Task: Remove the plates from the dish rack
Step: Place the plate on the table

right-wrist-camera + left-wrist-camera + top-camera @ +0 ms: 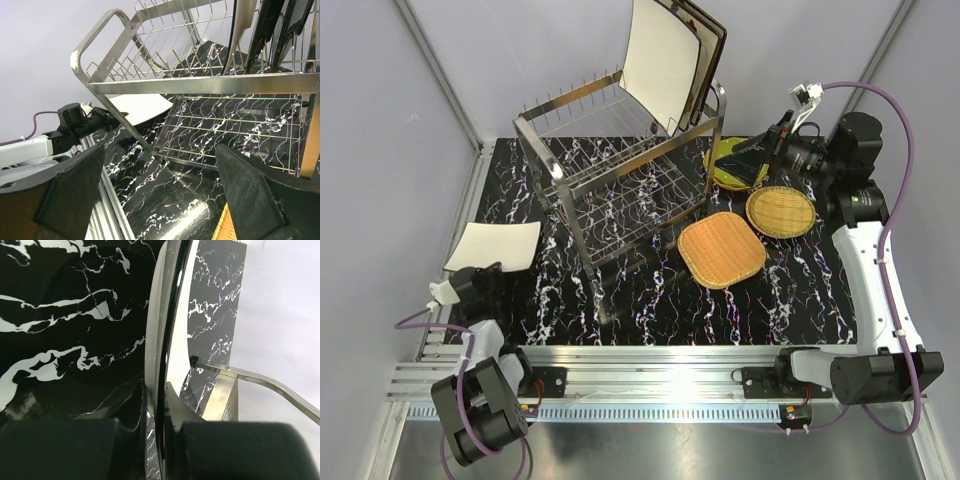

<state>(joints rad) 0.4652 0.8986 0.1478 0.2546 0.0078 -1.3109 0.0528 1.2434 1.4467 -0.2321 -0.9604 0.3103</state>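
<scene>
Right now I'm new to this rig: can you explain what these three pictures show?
Two robot arms are bolted at the near edge of a black marble table. One picture looks down from above; the other two come from cameras on the wrists. A chrome dish rack holds large square plates upright in its top tier. Two wicker plates and a green plate lie to its right. The left gripper is shut on a cream square plate at the table's left edge. The right gripper is open and empty, near the green plate.

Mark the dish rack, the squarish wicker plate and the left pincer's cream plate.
dish rack (640, 205), top view, lower wire tier
squarish wicker plate (721, 249), top view, woven centre
cream plate (495, 245), top view, flat face
</scene>
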